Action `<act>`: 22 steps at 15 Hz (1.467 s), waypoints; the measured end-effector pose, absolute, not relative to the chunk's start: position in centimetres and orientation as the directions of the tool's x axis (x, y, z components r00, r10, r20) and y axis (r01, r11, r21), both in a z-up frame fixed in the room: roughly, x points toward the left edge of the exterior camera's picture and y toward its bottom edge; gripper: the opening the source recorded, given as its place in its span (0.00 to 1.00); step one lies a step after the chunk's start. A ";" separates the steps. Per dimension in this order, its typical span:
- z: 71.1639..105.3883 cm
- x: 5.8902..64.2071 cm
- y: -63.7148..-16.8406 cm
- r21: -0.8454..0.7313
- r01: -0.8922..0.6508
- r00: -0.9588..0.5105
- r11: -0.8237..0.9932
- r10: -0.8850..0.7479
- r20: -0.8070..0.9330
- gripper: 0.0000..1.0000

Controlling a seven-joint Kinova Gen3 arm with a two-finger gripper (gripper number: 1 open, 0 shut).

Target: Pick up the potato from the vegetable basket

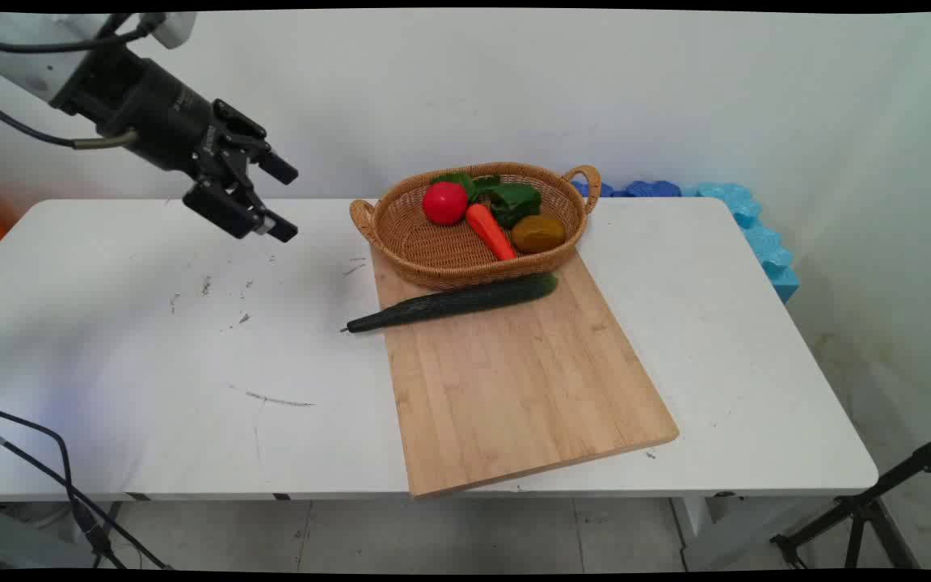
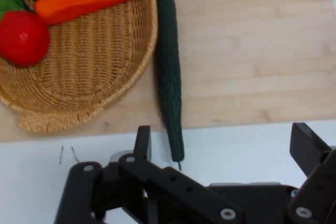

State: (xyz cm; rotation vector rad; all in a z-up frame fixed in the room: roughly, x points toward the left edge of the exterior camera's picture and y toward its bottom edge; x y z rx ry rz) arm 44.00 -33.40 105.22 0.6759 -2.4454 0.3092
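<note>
One basket [image 1: 441, 250] sits at the far end of one board [image 1: 514, 380] on the tabletop [image 1: 150, 364]. It holds one tomato [image 1: 444, 202], one carrot [image 1: 490, 231], one potato [image 1: 538, 234] and some greens [image 1: 510, 198]. One cucumber [image 1: 453, 302] lies just beside the basket, its tip overhanging the board. The gripper [image 1: 281, 202] hangs open and empty above the tabletop, left of the basket.

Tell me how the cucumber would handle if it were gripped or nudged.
The cucumber is long and round, so it would probably roll on the cutting board and might slip. One end overhangs the board, so it may pivot. The gripper is open, apart from it.
</note>
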 end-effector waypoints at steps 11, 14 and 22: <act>103.0 38.5 -40.4 -0.125 -0.607 -0.653 0.784 -0.404 0.641 1.00; 102.3 37.0 -43.5 -0.132 -0.623 -0.647 0.771 -0.413 0.641 1.00; 98.3 32.5 -53.0 -0.135 -0.655 -0.651 0.743 -0.464 0.601 1.00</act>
